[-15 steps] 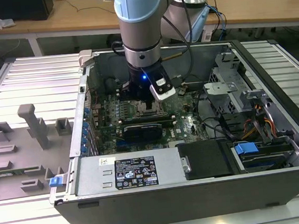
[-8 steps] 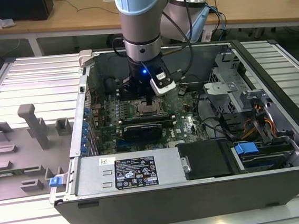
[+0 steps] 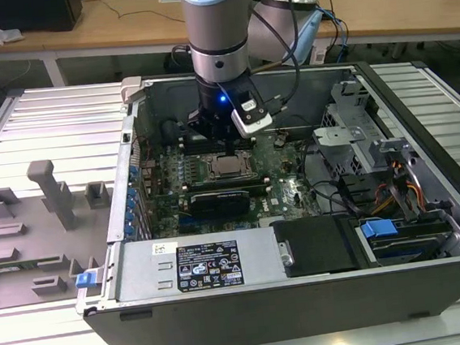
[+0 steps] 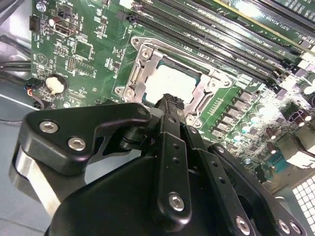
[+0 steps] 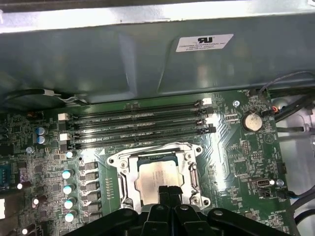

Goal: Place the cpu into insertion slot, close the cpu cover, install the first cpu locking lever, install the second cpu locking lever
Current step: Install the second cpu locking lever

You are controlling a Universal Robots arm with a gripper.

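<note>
The chip [image 5: 158,177] lay seated in the socket [image 5: 129,189] under the metal cover [image 5: 193,172]. The claw [image 5: 169,190], clenched and empty, hovered above. The thin, fragile chip probably needed edge holds.

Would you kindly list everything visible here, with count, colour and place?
cpu: one, silver, seated in the socket under the cover.
cover: one, silver-grey frame, lying flat around the cpu.
motherboard: one, green, inside the case.
memory slots: about eight, black, on both sides of the socket.
coin cell: one, silver, on the board.
case: one, dark grey, lying open on the table.
fixtures: several, grey, at the exterior view's left.
gripper: one, black, fingers together above the cpu.
</note>
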